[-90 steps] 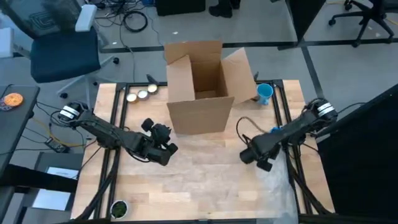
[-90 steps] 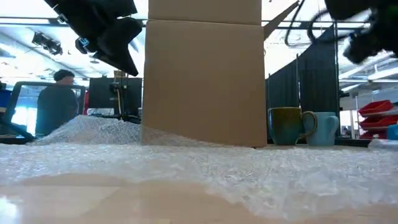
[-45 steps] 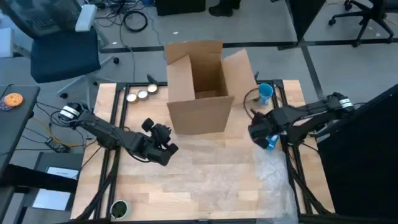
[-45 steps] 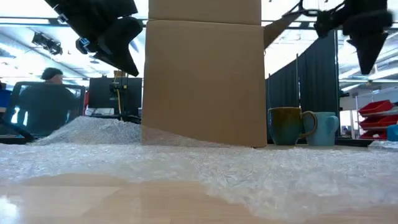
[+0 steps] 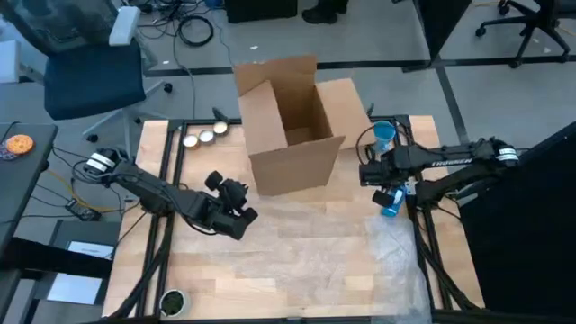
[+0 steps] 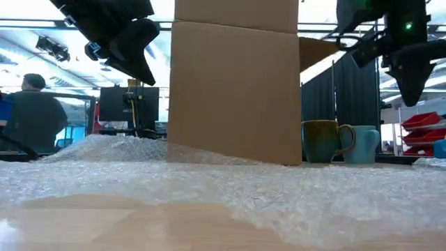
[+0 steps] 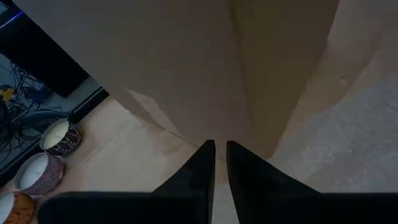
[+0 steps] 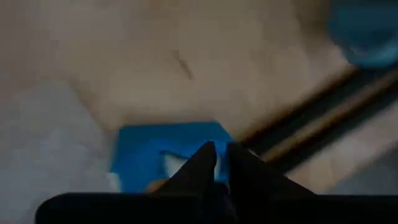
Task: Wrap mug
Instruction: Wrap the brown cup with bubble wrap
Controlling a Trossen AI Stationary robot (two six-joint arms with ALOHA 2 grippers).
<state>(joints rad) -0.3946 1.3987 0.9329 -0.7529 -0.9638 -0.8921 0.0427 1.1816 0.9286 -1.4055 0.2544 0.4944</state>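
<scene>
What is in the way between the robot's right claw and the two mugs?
Nothing visible. The right gripper hangs in open air, higher than the green mug and the blue mug. The cardboard box stands beside the mugs, not between them and the gripper.

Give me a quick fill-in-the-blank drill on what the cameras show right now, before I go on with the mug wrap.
1. The cardboard box stands on the table with its top flaps ____.
2. In the low view, the blue mug stands right beside a ____ mug.
3. The clear sheet spread over the table in front of the box is ____.
4. The left gripper points at the box with its fingers nearly ____.

Missing words: open; green; bubble wrap; shut
</scene>
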